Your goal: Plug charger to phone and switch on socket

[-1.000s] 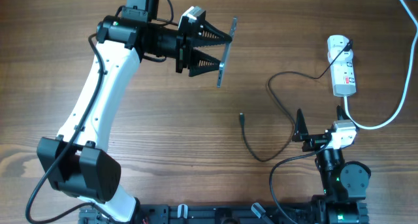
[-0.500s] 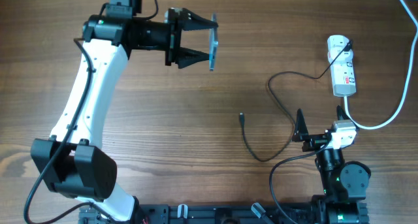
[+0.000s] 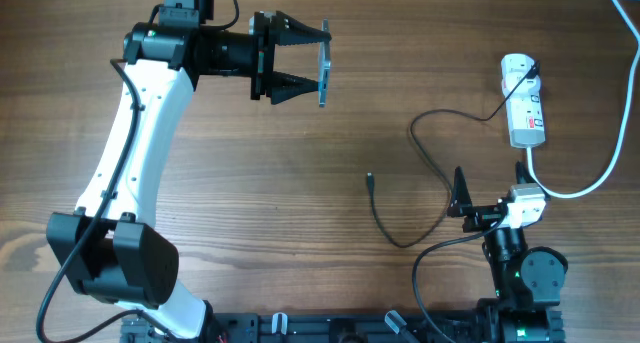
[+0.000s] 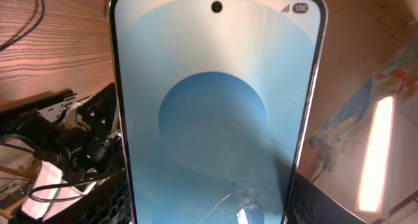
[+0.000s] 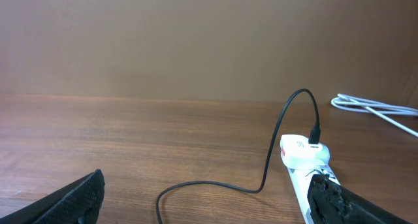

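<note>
The left end effector (image 3: 314, 59) is clenched on the flat rectangular phone (image 3: 324, 85) with a pale blue screen, holding it edge-on above the brown wooden worktop (image 3: 250, 183), well apart from the other items. In the left wrist view the screen fills the middle of the frame. The thin black charger (image 3: 428, 161) cable loops across the worktop, its tiny connector lying loose near the middle. Its black plug seems seated in the small white oblong socket (image 3: 524, 108), which lies at the right with a thick white lead (image 3: 595, 183). The right end effector (image 5: 206, 179) hangs released, fingers spread wide, low beside the cable.
</note>
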